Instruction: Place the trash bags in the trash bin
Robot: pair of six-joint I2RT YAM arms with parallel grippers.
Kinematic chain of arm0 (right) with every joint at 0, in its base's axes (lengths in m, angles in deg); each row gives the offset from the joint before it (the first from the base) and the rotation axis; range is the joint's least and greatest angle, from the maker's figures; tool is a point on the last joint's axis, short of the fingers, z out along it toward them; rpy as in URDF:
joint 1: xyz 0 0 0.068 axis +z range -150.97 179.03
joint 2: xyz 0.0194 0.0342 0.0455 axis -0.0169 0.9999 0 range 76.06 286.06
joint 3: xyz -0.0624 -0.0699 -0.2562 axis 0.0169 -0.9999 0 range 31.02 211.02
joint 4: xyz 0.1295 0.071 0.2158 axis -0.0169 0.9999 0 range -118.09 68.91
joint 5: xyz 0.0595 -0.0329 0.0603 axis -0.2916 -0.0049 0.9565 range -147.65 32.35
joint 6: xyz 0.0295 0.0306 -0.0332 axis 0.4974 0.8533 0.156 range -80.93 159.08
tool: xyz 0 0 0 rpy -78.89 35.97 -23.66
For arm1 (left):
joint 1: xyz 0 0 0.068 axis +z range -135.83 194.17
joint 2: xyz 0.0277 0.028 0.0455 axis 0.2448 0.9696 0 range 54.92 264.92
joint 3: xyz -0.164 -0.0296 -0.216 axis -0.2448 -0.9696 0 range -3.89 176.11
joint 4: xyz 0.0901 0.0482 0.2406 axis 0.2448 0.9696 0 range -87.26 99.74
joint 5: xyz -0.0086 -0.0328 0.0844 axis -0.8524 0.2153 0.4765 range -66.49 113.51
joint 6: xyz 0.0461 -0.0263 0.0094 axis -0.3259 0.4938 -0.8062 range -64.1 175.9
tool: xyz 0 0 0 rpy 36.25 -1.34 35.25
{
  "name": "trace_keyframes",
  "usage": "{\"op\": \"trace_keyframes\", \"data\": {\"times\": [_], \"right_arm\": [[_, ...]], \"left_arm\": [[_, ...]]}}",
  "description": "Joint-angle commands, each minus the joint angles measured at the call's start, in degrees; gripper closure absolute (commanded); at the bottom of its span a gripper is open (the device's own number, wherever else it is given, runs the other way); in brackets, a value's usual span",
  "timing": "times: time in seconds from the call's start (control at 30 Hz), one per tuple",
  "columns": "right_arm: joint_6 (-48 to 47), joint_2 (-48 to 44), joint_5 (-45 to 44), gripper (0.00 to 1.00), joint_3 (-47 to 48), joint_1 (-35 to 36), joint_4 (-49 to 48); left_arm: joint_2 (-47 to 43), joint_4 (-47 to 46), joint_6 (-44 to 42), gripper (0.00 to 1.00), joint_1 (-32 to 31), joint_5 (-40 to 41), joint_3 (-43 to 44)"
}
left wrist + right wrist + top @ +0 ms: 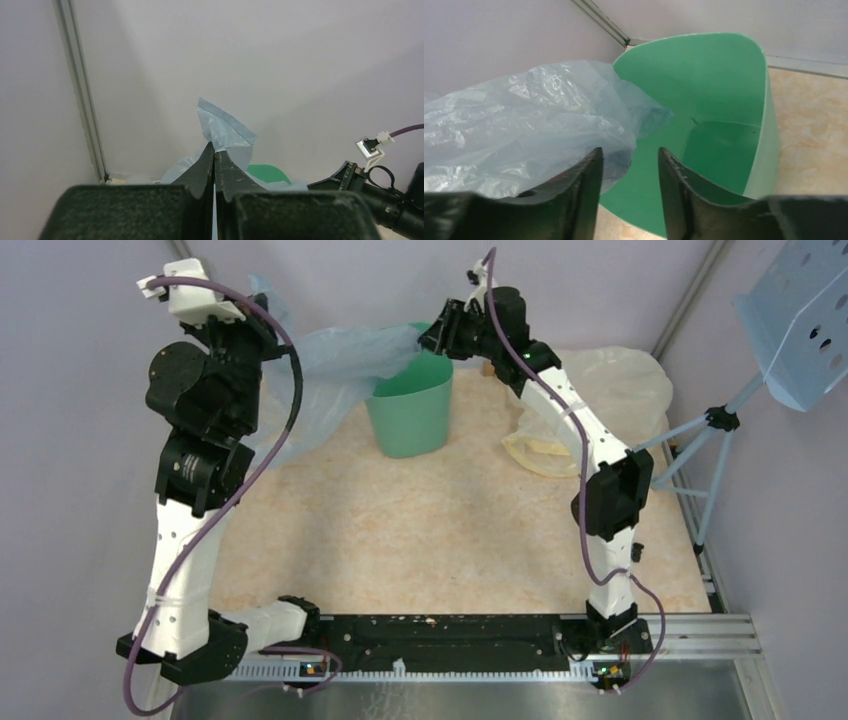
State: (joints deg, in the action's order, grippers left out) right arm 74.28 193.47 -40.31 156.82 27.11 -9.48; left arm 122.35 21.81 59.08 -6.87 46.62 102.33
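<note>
- Tabletop (pixel 450 540), beige and marbled, fills the middle of the overhead view, with grey walls (pixel 80 440) around it.
- Two arms come next. The left arm (pixel 190 490) rises along the left side of that view, and the right arm (pixel 600 460) reaches from the lower right to the upper centre.
- Thin and crinkled, the pale blue bag (pixel 330 370) stretches across the upper left-centre of the overhead view as far as the rim of the mint-green bin (pixel 412 415). In the right wrist view the bag (pixel 514 130) fills the left half, and one loose end droops over the rim into the bin's mouth. Most of the film lies outside the bin.
- Crumpled at the upper right of the table, the cream-yellow bag (pixel 620 380) sits partly behind the right arm, well apart from the bin.
- Upright at the upper centre of the table, the bin has its mouth facing up. Its green floor (pixel 724 150) shows bare in the right wrist view.
- At the centre of the left wrist view, the left pincer (pixel 214 150) has its jaws pressed together on a corner of the blue film, which sticks up above the tips.
- At the bottom of its own view, the right pincer (pixel 629 150) has its jaws partly apart, just over the bin's near rim. The film lies against the picture-left finger (pixel 584 180). Through the gap the bin's inside shows, and nothing is clamped.
</note>
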Motion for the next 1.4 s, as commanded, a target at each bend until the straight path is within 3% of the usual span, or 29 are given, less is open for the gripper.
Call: {"op": "trace_keyframes", "data": {"times": [0.0, 0.2, 0.43, 0.5, 0.6, 0.83, 1.0, 1.17, 1.37], "right_arm": [[-9.9, -4.2, -5.6, 0.48, -2.6, 1.0, 0.3], [-14.2, -13.0, -13.2, 0.35, -8.7, 1.0, -2.6], [-15.3, -15.9, -7.6, 0.28, -11.1, 1.6, -7.1], [-14.0, -14.1, -4.5, 0.31, -10.9, 1.9, -8.6], [-12.9, -10.2, 1.3, 0.44, -9.6, 2.9, -9.8], [-13.6, -3.2, 4.7, 0.44, -8.1, 5.4, -10.8], [-15.7, -0.3, -4.6, 0.62, -5.3, 4.9, -6.0], [-19.3, -3.5, -11.5, 0.44, -4.7, 4.1, -2.3], [-24.6, -7.4, -23.2, 0.38, -3.8, 4.0, 5.0]], "left_arm": [[3.6, -2.8, 1.7, 1.00, 0.3, -5.3, -0.4], [8.2, -2.9, 2.0, 1.00, 0.2, -7.5, 2.2], [14.2, -3.0, 2.9, 1.00, 0.3, -11.2, 6.5], [15.3, -3.4, 3.1, 1.00, 0.2, -11.1, 6.6], [16.6, -4.0, 3.3, 1.00, 0.3, -10.9, 7.0], [24.1, -5.6, 3.3, 1.00, 0.3, -14.9, 12.1], [31.3, -5.2, 3.2, 1.00, 0.3, -16.4, 18.0], [34.9, -7.9, 3.5, 1.00, 0.3, -17.9, 17.0], [37.3, -10.1, 5.2, 1.00, 0.3, -19.5, 15.3]]}}
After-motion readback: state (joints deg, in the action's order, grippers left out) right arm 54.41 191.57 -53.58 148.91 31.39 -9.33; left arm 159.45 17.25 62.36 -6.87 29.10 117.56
